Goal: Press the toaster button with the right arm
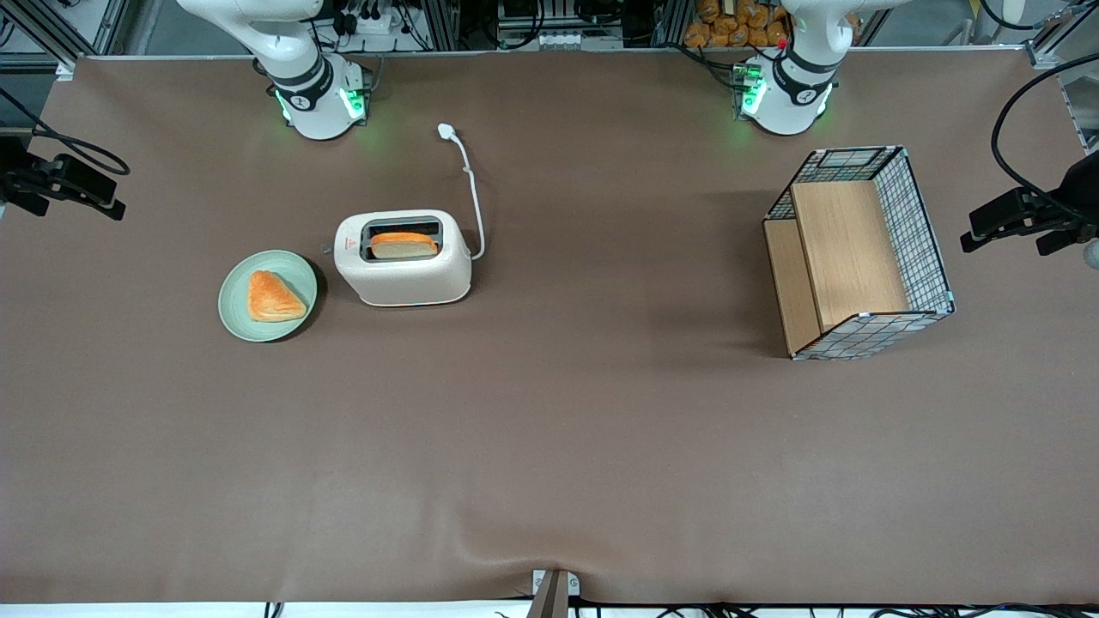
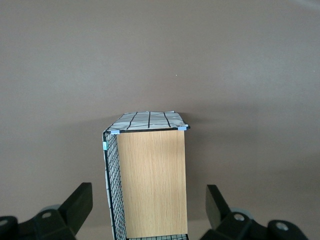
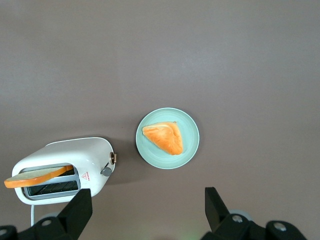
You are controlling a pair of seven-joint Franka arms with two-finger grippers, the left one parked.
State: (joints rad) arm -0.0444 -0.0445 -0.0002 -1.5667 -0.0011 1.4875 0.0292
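Since the gripper (image 3: 147, 212) hangs high above the table with its fingers (image 3: 77, 210) spread wide and empty, the pressing has not begun. In the front view, first comes the green plate (image 1: 296, 268) with a pastry (image 1: 273, 297), then, just beside it, the toaster (image 1: 403, 279) holding a bread slice (image 1: 403, 245). The toaster button (image 3: 106, 171) juts from the end facing the plate, untouched. Descent and the press both remain, I judge.

Covered wholly by a brown cloth (image 1: 549, 446), smooth apart from a small pucker at the edge nearest the front camera. Bounded at the robots' end by aluminium framing (image 1: 446, 21) with tangled cables and a power strip (image 1: 365, 19). Lit evenly from above, with soft shadows.
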